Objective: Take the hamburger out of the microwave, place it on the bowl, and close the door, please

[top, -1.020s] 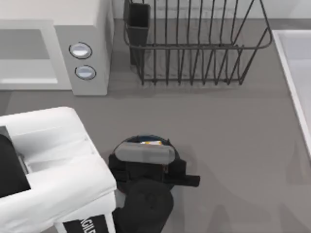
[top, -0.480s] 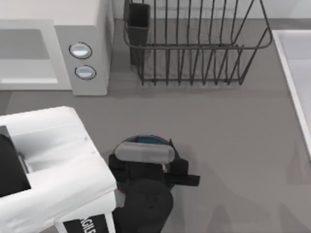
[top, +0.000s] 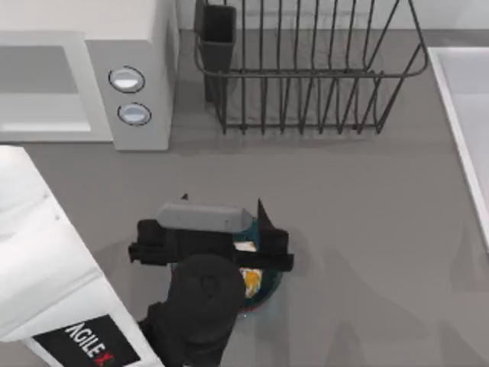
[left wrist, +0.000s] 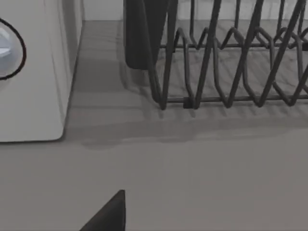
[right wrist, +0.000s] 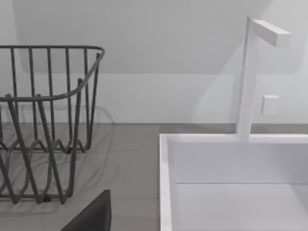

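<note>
The white microwave (top: 137, 46) stands at the back left with its light grey cavity (top: 38, 84) open and two knobs on its side panel. The door is out of view. The hamburger (top: 248, 280), white with orange patches, lies in the blue bowl (top: 269, 284) near the table's front. The bowl is mostly hidden under my left arm. My left gripper (top: 221, 206) hangs open just behind and left of the bowl, nothing between its fingers. One dark finger (left wrist: 108, 214) shows in the left wrist view. A dark finger (right wrist: 91, 214) of my right gripper shows in the right wrist view.
A black wire rack (top: 306, 69) with a dark cup holder (top: 218, 38) stands behind the bowl. A white sink (top: 466, 99) lies along the right edge, with its faucet (right wrist: 250, 77) behind it. Bare grey table lies between the rack and the bowl.
My left gripper has let go of the hamburger, which now lies in the bowl. The gripper has opened and moved left and back. My left arm has swung towards the left.
</note>
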`<state>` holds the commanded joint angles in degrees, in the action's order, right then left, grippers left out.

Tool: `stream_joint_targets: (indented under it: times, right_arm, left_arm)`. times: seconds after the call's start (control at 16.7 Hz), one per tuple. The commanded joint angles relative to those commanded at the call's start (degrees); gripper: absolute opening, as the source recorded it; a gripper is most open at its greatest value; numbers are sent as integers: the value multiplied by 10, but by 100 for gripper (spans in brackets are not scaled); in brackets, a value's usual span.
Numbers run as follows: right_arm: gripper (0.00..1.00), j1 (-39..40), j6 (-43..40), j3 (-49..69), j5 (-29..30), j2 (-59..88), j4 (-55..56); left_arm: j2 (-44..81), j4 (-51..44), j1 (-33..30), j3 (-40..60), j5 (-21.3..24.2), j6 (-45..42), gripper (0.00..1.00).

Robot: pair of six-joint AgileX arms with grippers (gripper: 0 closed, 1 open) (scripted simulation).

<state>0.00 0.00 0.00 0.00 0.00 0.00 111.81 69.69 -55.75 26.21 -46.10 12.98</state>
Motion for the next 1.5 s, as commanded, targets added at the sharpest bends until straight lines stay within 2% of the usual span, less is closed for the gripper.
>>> stream_joint_targets:
  times: [0.18, 0.42, 0.78, 1.02, 1.26, 1.5]
  right_arm:
    - [100, 0, 0, 0, 0, 0, 0]
    - [100, 0, 0, 0, 0, 0, 0]
    - [100, 0, 0, 0, 0, 0, 0]
    - [100, 0, 0, 0, 0, 0, 0]
    - [100, 0, 0, 0, 0, 0, 0]
    - [100, 0, 0, 0, 0, 0, 0]
  left_arm:
    - [-127, -74, 58, -35, 48, -13, 100]
    - [-363, -201, 154, -89, 127, -36, 100]
    - [-751, -429, 331, -176, 274, -77, 100]
    - [-960, -571, 450, -225, 373, -105, 100]
    - [-1086, -669, 534, -255, 442, -124, 100]
    - [-1118, -697, 557, -262, 461, -130, 100]
